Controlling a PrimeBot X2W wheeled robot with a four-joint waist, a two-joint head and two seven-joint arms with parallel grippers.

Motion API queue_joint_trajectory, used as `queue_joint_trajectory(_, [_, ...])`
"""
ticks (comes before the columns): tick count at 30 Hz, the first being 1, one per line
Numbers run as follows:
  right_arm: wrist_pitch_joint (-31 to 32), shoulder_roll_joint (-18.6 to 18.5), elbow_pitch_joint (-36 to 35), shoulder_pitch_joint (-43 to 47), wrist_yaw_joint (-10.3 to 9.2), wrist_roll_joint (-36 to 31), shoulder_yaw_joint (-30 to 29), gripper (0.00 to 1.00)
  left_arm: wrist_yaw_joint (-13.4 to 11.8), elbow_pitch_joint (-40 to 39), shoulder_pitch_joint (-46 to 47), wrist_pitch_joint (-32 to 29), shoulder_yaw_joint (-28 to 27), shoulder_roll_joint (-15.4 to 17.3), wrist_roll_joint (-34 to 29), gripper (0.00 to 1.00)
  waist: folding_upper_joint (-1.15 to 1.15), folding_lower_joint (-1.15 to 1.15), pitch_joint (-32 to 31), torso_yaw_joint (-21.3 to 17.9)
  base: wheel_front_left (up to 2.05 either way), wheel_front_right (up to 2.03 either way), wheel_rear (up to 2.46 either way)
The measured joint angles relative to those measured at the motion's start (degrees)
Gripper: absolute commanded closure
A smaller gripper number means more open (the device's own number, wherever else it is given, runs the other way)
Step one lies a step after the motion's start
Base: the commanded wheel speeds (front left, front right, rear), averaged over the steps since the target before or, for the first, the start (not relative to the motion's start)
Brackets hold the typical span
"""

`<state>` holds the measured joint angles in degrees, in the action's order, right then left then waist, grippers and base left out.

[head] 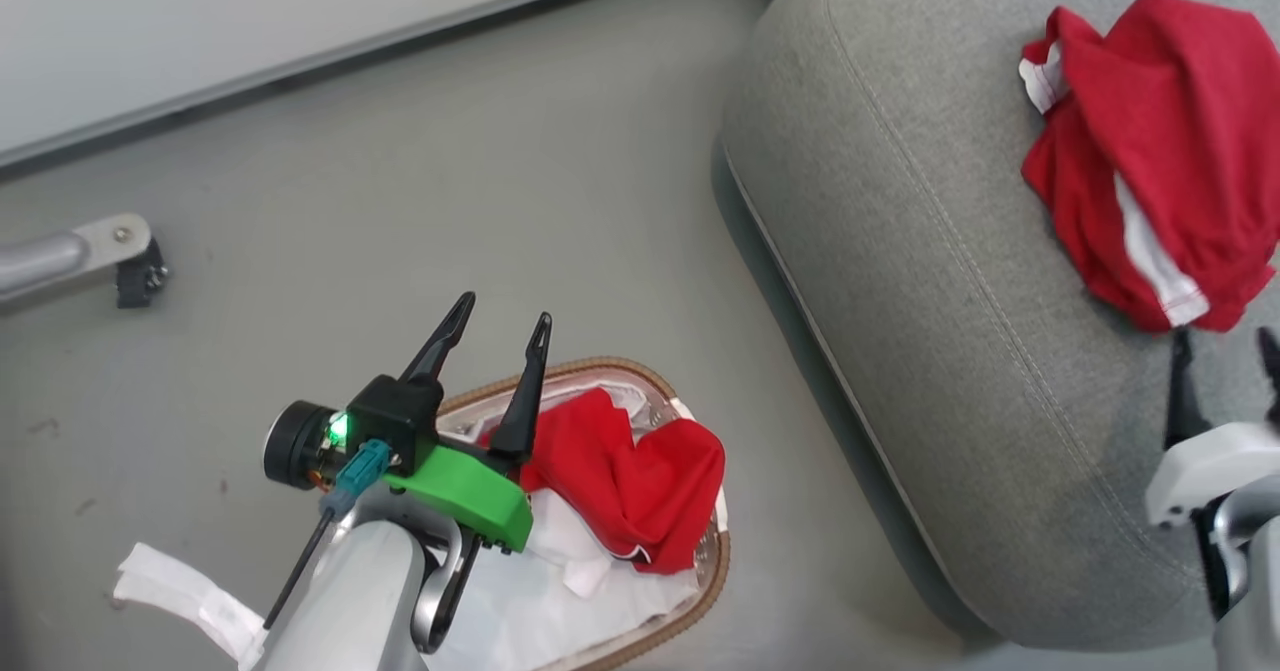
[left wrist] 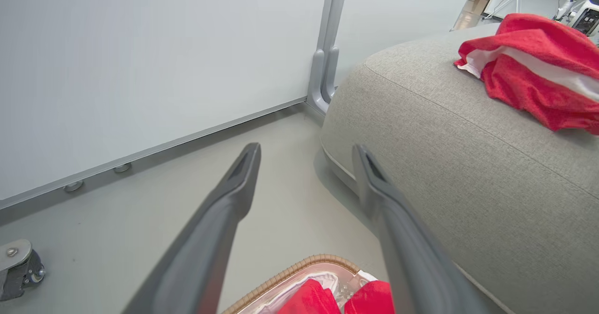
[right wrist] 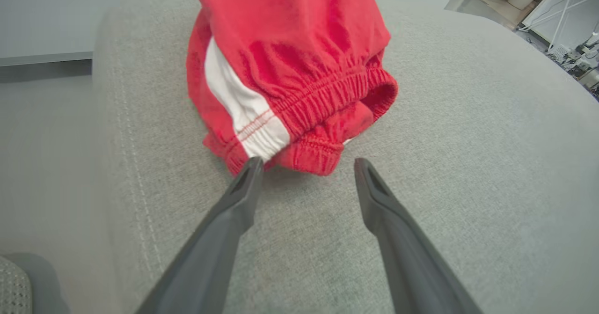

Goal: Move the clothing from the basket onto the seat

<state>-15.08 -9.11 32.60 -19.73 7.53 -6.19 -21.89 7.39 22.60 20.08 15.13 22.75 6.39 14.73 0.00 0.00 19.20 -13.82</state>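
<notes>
A red piece of clothing [head: 1160,151] with a white stripe and elastic waistband lies on the grey seat [head: 900,251]. My right gripper [head: 1228,343] stands open just short of it, nothing between its fingers; in the right wrist view the waistband [right wrist: 304,117] sits beyond the gripper [right wrist: 306,166]. Another red piece [head: 630,481] lies in the white basket [head: 715,571] with the brown rim, on the floor beside the seat. My left gripper [head: 505,316] hangs open over the basket's far end, holding nothing. In the left wrist view the gripper [left wrist: 306,152] points at the floor, with the basket rim [left wrist: 299,267] below.
A white cloth liner [head: 540,591] fills the basket and a white strip [head: 180,591] hangs from my left arm at lower left. A metal leg with a caster [head: 120,261] stands at the left. A white wall panel [head: 300,11] runs along the far side.
</notes>
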Motion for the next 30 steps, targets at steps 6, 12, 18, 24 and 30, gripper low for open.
queue_joint_trajectory(6, [0.0, 1.0, -2.1, 4.0, 0.0, 3.8, 6.5, 0.0, 0.0, 0.2, -2.6, 0.0, -3.4, -1.4, -0.2, 0.0, 0.0, 0.0, -3.8, 2.1, 0.0, 0.0, 0.0])
queue_joint_trajectory(12, [0.0, 1.9, -5.4, 4.4, 0.0, 7.6, 12.6, 0.0, 0.0, -0.1, -5.8, 0.0, -8.9, -2.0, -1.4, 0.0, 0.0, 0.0, -6.9, 4.9, 0.0, 0.0, 0.0])
queue_joint_trajectory(18, [0.0, 2.8, -7.6, 4.0, 0.0, 11.6, 17.1, 0.0, -0.4, -0.7, -8.3, 0.0, -15.6, -2.4, -4.0, 0.0, 0.0, 0.0, -9.4, 7.7, 0.0, 0.0, 0.0])
queue_joint_trajectory(24, [0.0, 3.6, -10.3, 4.2, 0.0, 13.4, 20.2, 0.0, -1.3, -0.2, -11.0, 0.0, -21.2, -2.8, -6.0, 0.0, 0.0, 0.0, -11.8, 9.9, 0.0, 0.0, 0.0])
queue_joint_trajectory(30, [0.0, 4.7, -11.4, 6.7, 0.0, 13.8, 20.9, 0.0, -2.0, 0.0, -13.8, 0.0, -24.9, -3.2, -7.4, 0.0, 0.0, 0.0, -13.9, 11.4, 0.0, 0.0, 0.0])
